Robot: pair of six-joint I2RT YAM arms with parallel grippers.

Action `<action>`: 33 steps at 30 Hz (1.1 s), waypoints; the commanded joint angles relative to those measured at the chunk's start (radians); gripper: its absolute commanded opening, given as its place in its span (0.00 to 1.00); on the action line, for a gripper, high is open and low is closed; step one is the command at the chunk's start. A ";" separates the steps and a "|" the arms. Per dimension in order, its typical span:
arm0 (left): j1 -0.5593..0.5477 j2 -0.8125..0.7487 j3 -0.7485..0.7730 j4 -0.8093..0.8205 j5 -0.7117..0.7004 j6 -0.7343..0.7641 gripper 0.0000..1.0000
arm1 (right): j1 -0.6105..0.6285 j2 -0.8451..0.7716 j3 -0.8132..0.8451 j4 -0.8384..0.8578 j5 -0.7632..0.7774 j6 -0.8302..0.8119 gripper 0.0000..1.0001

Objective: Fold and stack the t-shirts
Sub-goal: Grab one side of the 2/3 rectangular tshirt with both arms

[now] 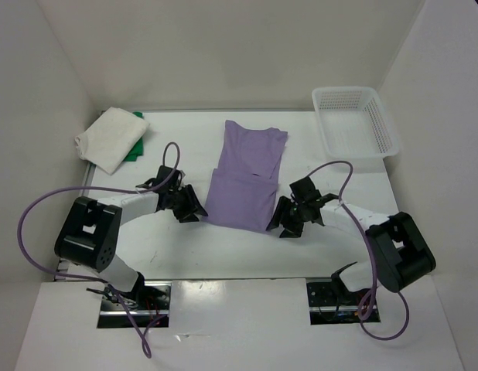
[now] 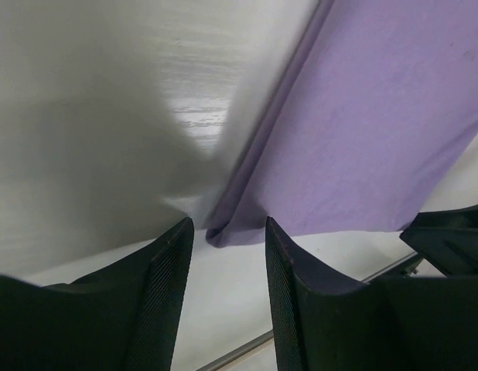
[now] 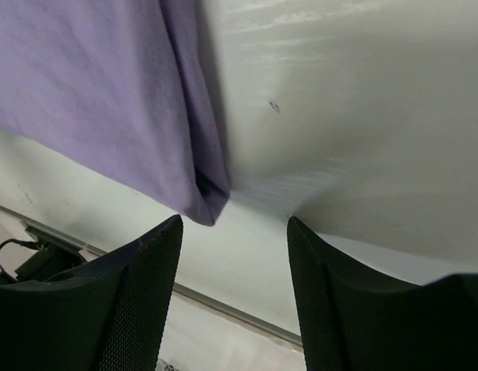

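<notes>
Left pincer (image 2: 227, 224): jaws apart, gripping nothing; the near left corner of the lavender t-shirt (image 2: 363, 139) lies on the surface (image 2: 84, 116) just ahead of its tips.
Upper left of the top view: the white t-shirt (image 1: 107, 137) sits loosely folded on the green t-shirt (image 1: 135, 151), which shows only at its right edge.
Centre: the lavender t-shirt lies flat between the two pincers, its lower part doubled over, well apart from the other two shirts.
Right pincer (image 3: 235, 220): jaws wide, holding nothing; the shirt's near right corner lies just beside its left finger.
Upper right: a white mesh basket (image 1: 329, 127) stands beside the lavender shirt, not touching it.
Risk, left and right: a finger may snag a corner on its way out and drag the fold open.
Risk, centre: a later pinch may catch only the top layer, which would leave a skewed fold.
Risk, stack: the white shirt's lumpy top may let the lavender one slide off if laid on it.
Count, t-shirts: three (one green, one white, one lavender).
Count, pincers: two.
Count, baskets: one.
</notes>
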 commanded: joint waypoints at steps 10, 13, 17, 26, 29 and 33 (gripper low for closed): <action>0.001 0.047 -0.022 0.035 0.003 0.046 0.32 | -0.007 0.103 0.000 0.188 -0.054 0.017 0.35; 0.001 0.047 -0.013 0.035 -0.006 0.046 0.23 | -0.007 0.103 0.010 0.188 -0.044 0.017 0.19; 0.001 0.027 -0.004 -0.012 -0.006 0.055 0.13 | -0.007 0.074 0.020 0.136 -0.044 0.017 0.06; -0.034 -0.201 -0.113 -0.209 0.123 0.058 0.00 | 0.063 -0.179 -0.055 -0.071 -0.119 0.080 0.00; -0.034 -0.325 -0.137 -0.313 0.181 0.017 0.00 | 0.117 -0.265 -0.064 -0.163 -0.138 0.117 0.00; -0.034 -0.367 -0.128 -0.503 0.249 0.062 0.00 | 0.110 -0.377 -0.041 -0.290 -0.185 0.114 0.00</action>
